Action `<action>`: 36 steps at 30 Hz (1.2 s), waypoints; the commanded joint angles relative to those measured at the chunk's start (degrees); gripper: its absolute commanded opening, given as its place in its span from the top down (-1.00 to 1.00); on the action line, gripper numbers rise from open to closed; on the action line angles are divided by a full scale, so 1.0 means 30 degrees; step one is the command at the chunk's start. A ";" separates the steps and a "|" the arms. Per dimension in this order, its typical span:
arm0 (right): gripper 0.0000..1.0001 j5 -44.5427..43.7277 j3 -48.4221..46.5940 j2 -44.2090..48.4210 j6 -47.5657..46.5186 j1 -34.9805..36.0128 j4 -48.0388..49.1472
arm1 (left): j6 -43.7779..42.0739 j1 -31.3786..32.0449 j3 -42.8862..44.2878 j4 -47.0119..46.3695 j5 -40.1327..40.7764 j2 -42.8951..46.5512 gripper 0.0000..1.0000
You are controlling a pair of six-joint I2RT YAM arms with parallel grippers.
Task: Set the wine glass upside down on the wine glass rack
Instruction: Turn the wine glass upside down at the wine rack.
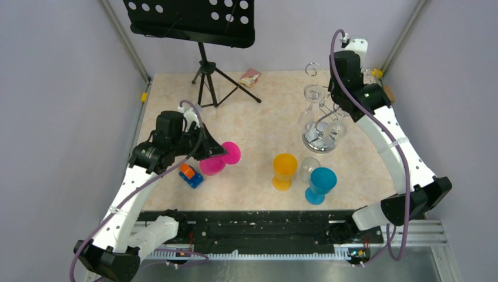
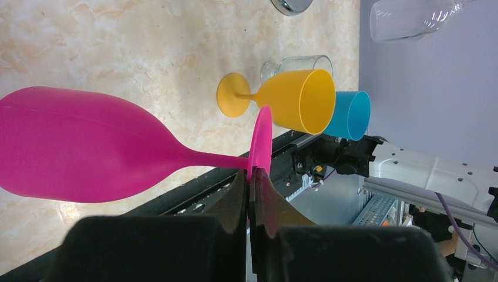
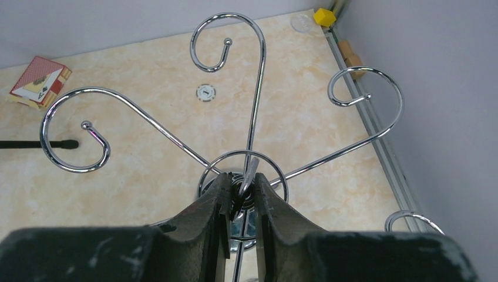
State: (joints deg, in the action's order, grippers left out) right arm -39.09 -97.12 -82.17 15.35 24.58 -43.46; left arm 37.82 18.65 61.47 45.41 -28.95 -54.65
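Marbled beige tabletop (image 1: 258,117) is seen from above, walled in grey. The pink wine glass (image 1: 220,160) is held on its side over the left part of the table, well apart from the wine glass rack (image 1: 320,140) at the right rear. An orange glass (image 1: 284,170), a blue glass (image 1: 320,184) and a clear glass (image 1: 309,167) are stood between them, so they could be knocked over by a low carry.

From the left wrist, the left gripper (image 2: 251,182) is seen clenched on the bare edge of the glass's foot. With so thin a hold, the bowl could be swung round or let slip once the glass is inverted.

From the right wrist, the right gripper (image 3: 241,188) is seen closed about the rack's central wire at the hub. If that wire is dragged sideways, the rack could be tipped, and a hook (image 3: 43,134) could be missed by the stem.
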 commanded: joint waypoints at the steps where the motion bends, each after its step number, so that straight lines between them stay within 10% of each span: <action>1: 0.88 0.0556 0.0044 0.0803 -0.0543 -0.0114 0.0908 | -0.0023 0.0039 -0.0013 -0.1037 -0.0338 -0.0060 1.00; 36: 1.00 0.6815 -0.0179 0.1196 -0.5956 -0.0129 0.2459 | -0.0042 0.0025 -0.0097 -0.1092 -0.0450 -0.0263 1.00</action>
State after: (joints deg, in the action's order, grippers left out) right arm -22.35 -96.38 -81.36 -0.32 24.18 -39.59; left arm 37.80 18.65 61.47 44.60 -29.36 -55.42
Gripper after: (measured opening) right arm 0.170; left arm 0.012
